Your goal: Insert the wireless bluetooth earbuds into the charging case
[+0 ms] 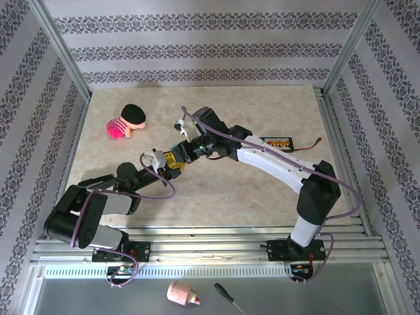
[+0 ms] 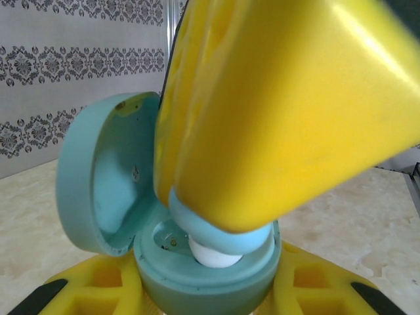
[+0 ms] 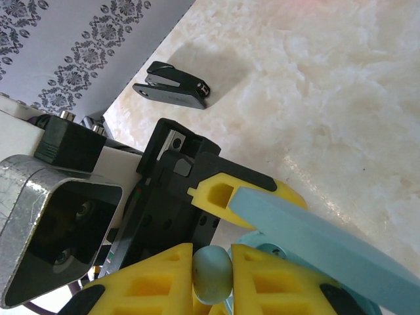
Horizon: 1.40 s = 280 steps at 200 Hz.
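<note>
Right end effector (image 3: 212, 261) pinches earbud (image 3: 213, 281); left end effector (image 2: 205, 298) clamps open case (image 2: 98, 177).

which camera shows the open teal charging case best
Left wrist: the open teal plastic charging case is close up, its lid raised and an inner well visible. Right wrist catches the lid edge-on; in the top external it is too small to make out.

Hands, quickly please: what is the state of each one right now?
The left hand is closed on the open charging case.
The right hand is closed on a pale blue earbud, at the case's socket.
</note>
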### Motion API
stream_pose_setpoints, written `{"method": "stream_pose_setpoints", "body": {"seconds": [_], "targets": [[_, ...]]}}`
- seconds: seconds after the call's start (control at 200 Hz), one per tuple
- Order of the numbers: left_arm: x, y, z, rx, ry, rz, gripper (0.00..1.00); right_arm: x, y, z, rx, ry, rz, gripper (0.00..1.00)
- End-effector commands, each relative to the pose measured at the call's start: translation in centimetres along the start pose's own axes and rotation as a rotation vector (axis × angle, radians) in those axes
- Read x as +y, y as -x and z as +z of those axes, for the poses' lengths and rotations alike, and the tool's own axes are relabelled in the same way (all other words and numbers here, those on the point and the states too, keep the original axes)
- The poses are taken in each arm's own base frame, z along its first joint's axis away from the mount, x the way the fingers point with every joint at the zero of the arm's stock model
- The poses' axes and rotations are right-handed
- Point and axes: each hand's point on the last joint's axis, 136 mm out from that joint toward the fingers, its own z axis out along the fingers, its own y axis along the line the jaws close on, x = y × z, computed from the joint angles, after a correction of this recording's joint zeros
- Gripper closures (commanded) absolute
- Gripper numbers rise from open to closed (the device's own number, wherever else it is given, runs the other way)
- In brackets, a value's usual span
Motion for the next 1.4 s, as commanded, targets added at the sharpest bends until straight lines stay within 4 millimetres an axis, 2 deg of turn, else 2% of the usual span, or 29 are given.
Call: {"method": "stream_pose_setpoints", "body": {"seconds": [0.0,0.43,0.68,0.799,0.934,1.134,1.394], "targets": [[0.0,1.6,0.6,-0.05,-0.011,0.042,0.68,0.4,0.0,-0.4,-0.002,0.001,-0.005,0.83],[-0.1,1.7,0.6,-0.055,-0.011,0.046,0.68,-1.5,-0.7,-0.6,-0.012,-0.086,0.02,0.83],[0.1,1.8,0.6,-0.055,-0.002,0.043,0.68,-0.3,-1.1,0.0,0.018,-0.012,0.043,0.78],[0.1,1.7,0.6,-0.055,0.0,0.046,0.68,-0.6,-1.2,0.0,0.02,-0.018,0.059,0.78],[0.1,1.8,0.6,-0.057,-0.002,0.048,0.68,-1.0,-0.9,-0.4,0.01,-0.048,0.052,0.69],[0.1,1.9,0.6,-0.058,-0.006,0.048,0.68,-1.3,-0.3,-1.3,-0.014,-0.074,0.038,0.65],[0.2,1.6,0.7,-0.051,-0.004,0.051,0.68,-1.0,0.7,-3.8,-0.088,-0.078,0.0,0.48]]}}
